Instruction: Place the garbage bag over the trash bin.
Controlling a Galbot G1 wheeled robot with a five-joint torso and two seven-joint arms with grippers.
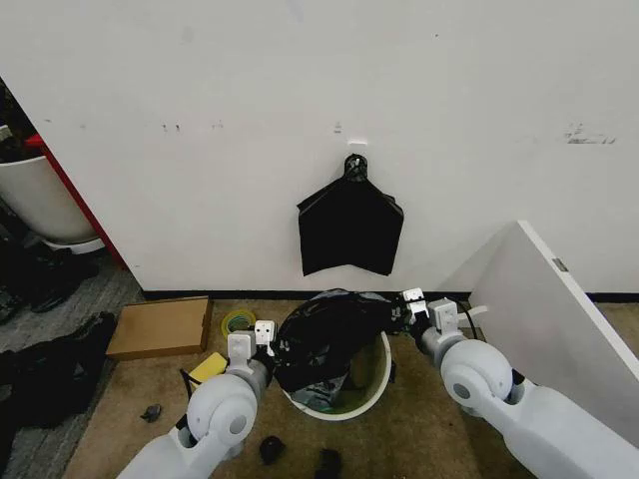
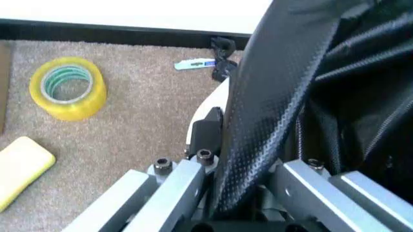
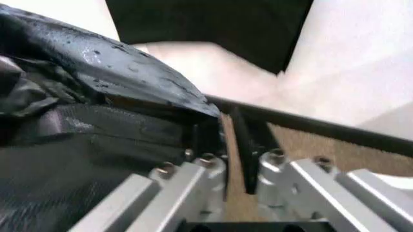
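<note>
— Where is the garbage bag [image 1: 329, 334] now?

— Spread between the two hands, draped over the far part of the trash bin [image 1: 369, 397], which stands on the carpet between them. The near part of the rim is bare.

— And the left hand [image 1: 268, 344]?

— Closed on a fold of the bag; in the left wrist view the black plastic [image 2: 271, 111] runs down between its fingers [image 2: 187, 181], with the bin's white rim just beyond.

— The right hand [image 1: 409, 309]?

— At the bag's opposite edge, at the bin's far right rim. Its fingers [image 3: 193, 183] are nearly together with only carpet showing between them; the bag [image 3: 96, 96] bulges just beside them.

— Anything nearby?

— A yellow tape roll [image 2: 67, 87] lies on the carpet beyond the left hand.
</note>
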